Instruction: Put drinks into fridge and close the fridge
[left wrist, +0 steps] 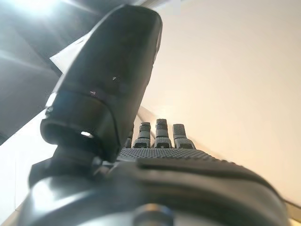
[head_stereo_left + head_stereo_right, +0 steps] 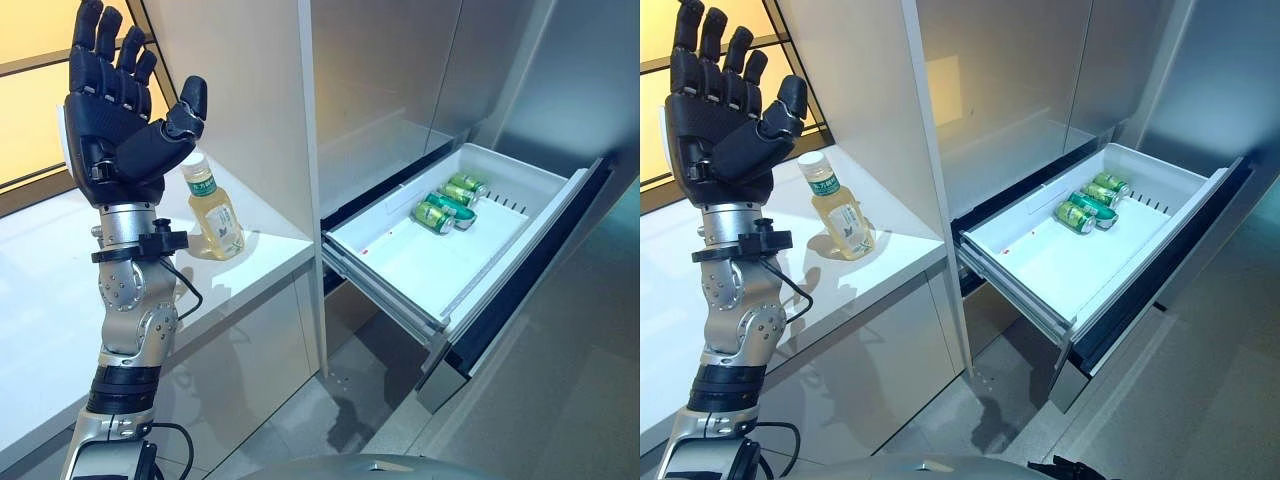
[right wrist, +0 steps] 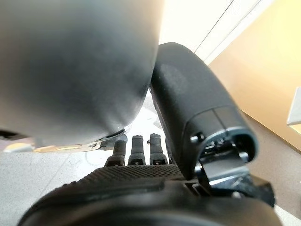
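A bottle [image 2: 212,215] of pale yellow drink with a white cap stands upright on the white counter [image 2: 50,290]. My left hand [image 2: 115,120] is raised above the counter, just left of the bottle and in front of it, open with fingers spread and holding nothing. The fridge's white drawer [image 2: 415,262] is pulled out to the right, and four green cans [image 2: 450,200] lie on their sides at its far end. My right hand [image 3: 141,188] shows only in the right wrist view, open with straight fingers and empty.
A tall white panel [image 2: 250,110] separates the counter from the grey fridge front [image 2: 400,70]. The drawer's dark front panel [image 2: 530,270] juts out over the grey floor [image 2: 330,420]. A window [image 2: 30,60] lies behind the counter.
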Tool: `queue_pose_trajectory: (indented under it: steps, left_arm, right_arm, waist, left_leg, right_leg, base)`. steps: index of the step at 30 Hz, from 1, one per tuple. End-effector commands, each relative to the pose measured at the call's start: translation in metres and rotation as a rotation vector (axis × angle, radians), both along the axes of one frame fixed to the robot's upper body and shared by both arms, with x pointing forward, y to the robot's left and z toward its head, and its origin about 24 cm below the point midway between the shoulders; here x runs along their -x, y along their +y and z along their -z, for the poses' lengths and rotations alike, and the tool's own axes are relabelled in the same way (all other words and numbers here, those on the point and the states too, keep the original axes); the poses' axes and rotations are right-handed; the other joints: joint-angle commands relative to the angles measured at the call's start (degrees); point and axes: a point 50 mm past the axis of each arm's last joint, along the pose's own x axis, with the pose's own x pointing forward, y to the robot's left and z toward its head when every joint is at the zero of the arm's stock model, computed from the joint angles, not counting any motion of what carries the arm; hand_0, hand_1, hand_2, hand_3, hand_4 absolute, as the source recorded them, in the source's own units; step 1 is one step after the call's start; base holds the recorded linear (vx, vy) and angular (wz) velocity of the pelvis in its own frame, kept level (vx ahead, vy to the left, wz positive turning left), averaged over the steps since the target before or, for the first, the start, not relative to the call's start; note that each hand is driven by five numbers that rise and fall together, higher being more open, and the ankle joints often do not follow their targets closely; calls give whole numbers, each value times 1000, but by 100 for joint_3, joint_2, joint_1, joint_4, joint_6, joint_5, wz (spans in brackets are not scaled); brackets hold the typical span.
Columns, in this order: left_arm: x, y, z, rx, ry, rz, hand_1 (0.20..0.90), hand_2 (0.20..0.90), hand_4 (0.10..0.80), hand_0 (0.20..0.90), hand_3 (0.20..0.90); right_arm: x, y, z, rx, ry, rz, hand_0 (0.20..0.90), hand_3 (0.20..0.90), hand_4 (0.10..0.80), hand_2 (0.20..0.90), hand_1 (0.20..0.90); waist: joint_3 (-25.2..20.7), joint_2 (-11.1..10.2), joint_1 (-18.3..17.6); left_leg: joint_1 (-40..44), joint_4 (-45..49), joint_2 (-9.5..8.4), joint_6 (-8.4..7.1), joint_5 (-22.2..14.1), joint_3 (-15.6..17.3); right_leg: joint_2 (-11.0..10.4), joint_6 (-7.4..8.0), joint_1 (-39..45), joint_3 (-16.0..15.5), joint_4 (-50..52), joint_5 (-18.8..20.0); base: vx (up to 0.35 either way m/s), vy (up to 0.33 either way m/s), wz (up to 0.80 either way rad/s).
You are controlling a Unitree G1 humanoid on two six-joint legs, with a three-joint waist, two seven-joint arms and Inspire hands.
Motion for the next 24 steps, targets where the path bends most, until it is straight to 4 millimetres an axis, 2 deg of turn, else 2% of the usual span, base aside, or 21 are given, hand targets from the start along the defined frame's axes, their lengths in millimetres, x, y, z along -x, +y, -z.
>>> queue_pose_trajectory:
  steps: [1,10,17,24]
  left_arm:
    - [1,-2,-43,-111,-148,-69,900,900,800,900,900]
    - [-10,12,-26,-123,-19,-208,900,900,800,900,900]
    - [-20,15,-10,-123,96,-164,900,900,800,900,900]
    - [-27,11,3,-151,180,-134,900,900,800,900,900]
  right_arm:
    - [-11,8,0,-26,3,-2,900,900,800,900,900]
    - [-14,4,0,-15,15,7,900,900,800,900,900]
    - [-16,1,-2,-13,16,0,900,900,800,900,900]
    - [-18,-1,-2,-10,15,-6,900,900,800,900,900]
  waist:
    - [11,102,12]
    - [63,98,6]
    - [90,100,-22]
    - [115,109,-51]
  left_leg:
    - [-117,179,-230,249,-614,113]
    - [-102,235,-241,254,-626,160]
    - [-105,265,-232,240,-626,215]
    - [-87,266,-228,243,-637,252]
  right_leg:
    - [270,20,-442,-29,627,-512]
    - [252,40,-425,-31,665,-508]
    - [242,72,-433,-12,670,-488]
    - [247,89,-428,11,669,-488]
  base:
    - [0,0,0]
    - [0,0,0]
    - [0,0,0]
    - [0,0,0]
